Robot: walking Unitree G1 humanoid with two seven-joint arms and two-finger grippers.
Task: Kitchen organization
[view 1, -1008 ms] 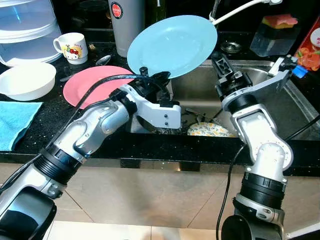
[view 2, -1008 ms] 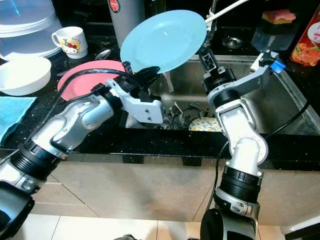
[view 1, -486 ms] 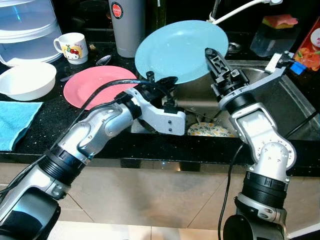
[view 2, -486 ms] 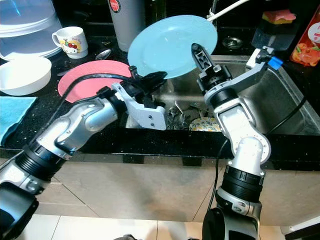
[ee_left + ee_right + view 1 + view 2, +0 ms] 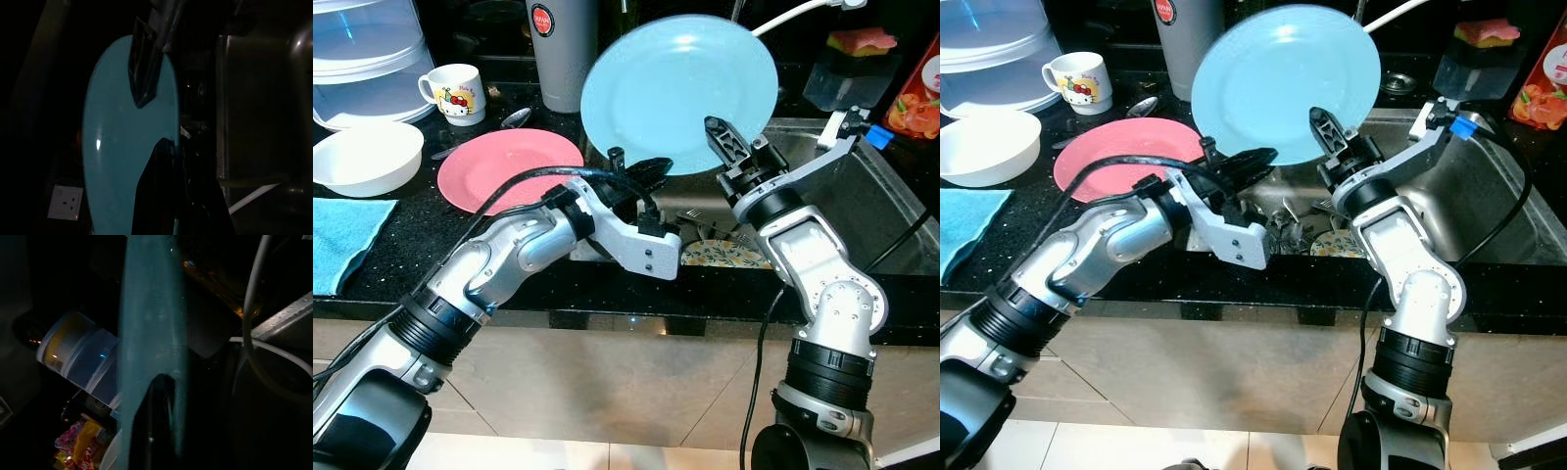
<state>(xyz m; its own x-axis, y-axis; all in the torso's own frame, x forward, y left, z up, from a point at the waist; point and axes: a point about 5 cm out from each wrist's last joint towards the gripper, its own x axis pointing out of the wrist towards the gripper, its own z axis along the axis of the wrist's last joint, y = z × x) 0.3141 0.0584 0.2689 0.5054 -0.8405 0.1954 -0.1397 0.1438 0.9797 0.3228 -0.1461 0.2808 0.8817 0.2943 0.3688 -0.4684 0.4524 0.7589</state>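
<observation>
Fingers of the left gripper (image 5: 641,168) and right gripper (image 5: 724,147) are clamped on the lower rim of the blue plate (image 5: 680,93), held upright above the sink (image 5: 862,211). Its thin edge is seen in the right wrist view; a pink plate (image 5: 504,166) is shown on the counter by the head views.

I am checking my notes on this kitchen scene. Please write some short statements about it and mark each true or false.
1. Both grippers hold the blue plate over the sink. True: left gripper, right gripper.
2. The pink plate lies in the sink. False: it lies on the counter.
3. A mug stands behind the pink plate. True.
4. The white bowl rests on the blue cloth. False: it sits beside it.
</observation>
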